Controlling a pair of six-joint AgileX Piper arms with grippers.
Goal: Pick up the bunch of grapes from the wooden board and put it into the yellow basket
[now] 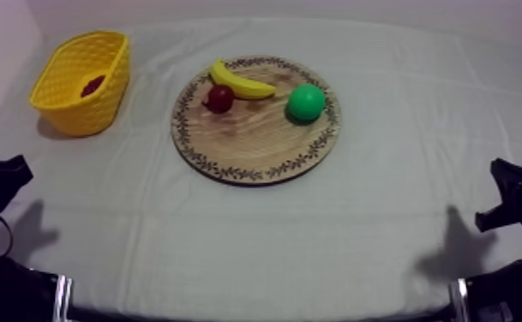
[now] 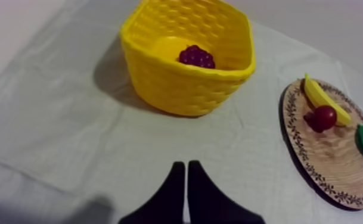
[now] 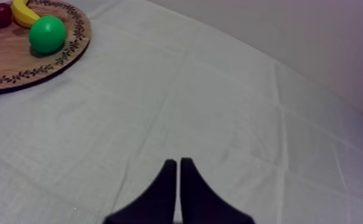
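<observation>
Both left gripper [image 2: 185,165] and right gripper [image 3: 178,162] are closed, empty; bunch of grapes [image 2: 196,56] lies inside yellow basket [image 2: 183,92]; nothing seems left.

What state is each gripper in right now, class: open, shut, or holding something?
Left gripper: shut, holding nothing, jaws together as a narrow wedge.
Right gripper: shut, holding nothing, jaws together as a narrow wedge.

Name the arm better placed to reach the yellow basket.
Left. The basket stands ahead of the shut left gripper; the right gripper rests beyond the board. The grapes already lie inside.
</observation>
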